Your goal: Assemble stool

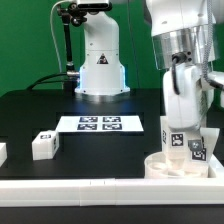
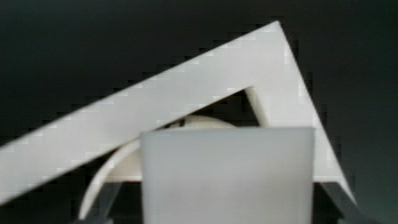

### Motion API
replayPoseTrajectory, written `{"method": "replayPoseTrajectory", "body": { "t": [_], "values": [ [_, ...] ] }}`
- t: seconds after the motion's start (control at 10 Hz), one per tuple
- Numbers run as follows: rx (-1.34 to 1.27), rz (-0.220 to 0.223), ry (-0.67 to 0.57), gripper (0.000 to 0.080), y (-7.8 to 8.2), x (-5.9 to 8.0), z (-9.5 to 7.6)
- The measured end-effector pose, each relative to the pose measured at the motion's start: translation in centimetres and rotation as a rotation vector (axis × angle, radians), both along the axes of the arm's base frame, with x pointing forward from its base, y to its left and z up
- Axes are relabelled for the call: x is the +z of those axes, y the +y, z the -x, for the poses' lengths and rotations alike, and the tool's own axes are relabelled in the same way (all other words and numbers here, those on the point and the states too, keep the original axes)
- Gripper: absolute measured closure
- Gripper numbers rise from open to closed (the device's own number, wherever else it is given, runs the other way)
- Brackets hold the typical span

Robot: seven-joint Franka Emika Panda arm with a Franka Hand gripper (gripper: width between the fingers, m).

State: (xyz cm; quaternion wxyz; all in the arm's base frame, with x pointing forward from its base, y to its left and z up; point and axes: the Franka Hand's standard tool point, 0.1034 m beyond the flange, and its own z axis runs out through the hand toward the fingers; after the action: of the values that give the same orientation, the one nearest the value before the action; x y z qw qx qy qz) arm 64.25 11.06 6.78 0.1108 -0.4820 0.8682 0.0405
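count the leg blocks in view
3 leg blocks: one in the pincer over the seat disc, one at the exterior view's left, one cut off at that edge; more may be hidden

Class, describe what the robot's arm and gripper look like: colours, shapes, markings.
The arm has smooth, rounded, glossy white casing with grey sections at the joints. Its base, at the back, is also white, with a small dark triangular mark and a blue glow low down. The gripper looks pale grey and boxy. No lettering is readable.
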Motion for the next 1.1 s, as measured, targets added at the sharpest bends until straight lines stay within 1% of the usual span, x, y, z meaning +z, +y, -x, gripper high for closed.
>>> {"method": "replayPoseTrajectory", "body": {
  "t": [0.4, 0.6, 0.7, 0.8, 0.9, 1.0, 1.1],
  "values": [
    [-0.031, -0.024, 0.011, 0.0459, 0.1, 0.1, 0.0],
    [-0.007, -0.020, 0.004, 0.0447, 0.2, 0.1, 0.0],
    [0.015, -0.017, 0.000, 0.0273, 0.1, 0.2, 0.0],
    [0.093, -0.008, -0.017, 0.0176, -0.5, 1.0, -0.2],
    [0.151, 0.001, -0.036, 0.0158, -1.0, 1.7, -0.4],
    [0.208, 0.011, -0.052, 0.0158, -1.8, 2.5, -0.5],
    [0.272, 0.028, -0.069, 0.0158, -2.8, 3.0, -0.3]
  ]
}}
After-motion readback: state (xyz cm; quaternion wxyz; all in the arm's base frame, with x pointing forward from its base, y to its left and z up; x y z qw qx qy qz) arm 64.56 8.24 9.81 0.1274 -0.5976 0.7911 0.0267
